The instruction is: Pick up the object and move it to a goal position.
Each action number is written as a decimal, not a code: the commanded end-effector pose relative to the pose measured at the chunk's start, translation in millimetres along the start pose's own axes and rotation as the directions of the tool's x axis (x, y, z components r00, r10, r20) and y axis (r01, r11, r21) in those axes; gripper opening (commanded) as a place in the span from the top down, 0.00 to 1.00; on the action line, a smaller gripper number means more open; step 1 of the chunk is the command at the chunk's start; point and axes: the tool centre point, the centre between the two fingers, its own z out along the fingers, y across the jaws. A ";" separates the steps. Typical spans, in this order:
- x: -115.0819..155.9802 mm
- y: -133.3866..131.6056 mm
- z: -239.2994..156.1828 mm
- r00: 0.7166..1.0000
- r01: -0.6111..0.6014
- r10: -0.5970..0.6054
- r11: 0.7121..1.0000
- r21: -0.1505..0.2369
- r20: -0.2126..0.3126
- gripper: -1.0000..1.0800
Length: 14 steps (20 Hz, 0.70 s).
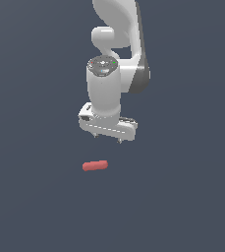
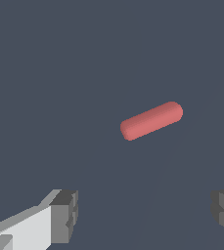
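The object, a small red-pink capsule-like rod [image 1: 95,166], lies flat on the dark grey surface, below my gripper and slightly toward the exterior view's left. My gripper [image 1: 107,138] hangs above it, pointing down, with only short fingertips showing under the white hand. In the wrist view the rod [image 2: 151,120] lies at a slant, apart from the fingers. The two fingertips [image 2: 64,215] stand wide apart with nothing between them, so my gripper [image 2: 145,212] is open and empty.
Only the plain dark grey surface [image 1: 182,197] surrounds the rod. The white arm [image 1: 116,44] rises behind the gripper.
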 end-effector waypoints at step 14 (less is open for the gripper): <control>25.9 20.0 46.3 0.888 -0.459 0.459 0.888 -0.010 0.018 0.04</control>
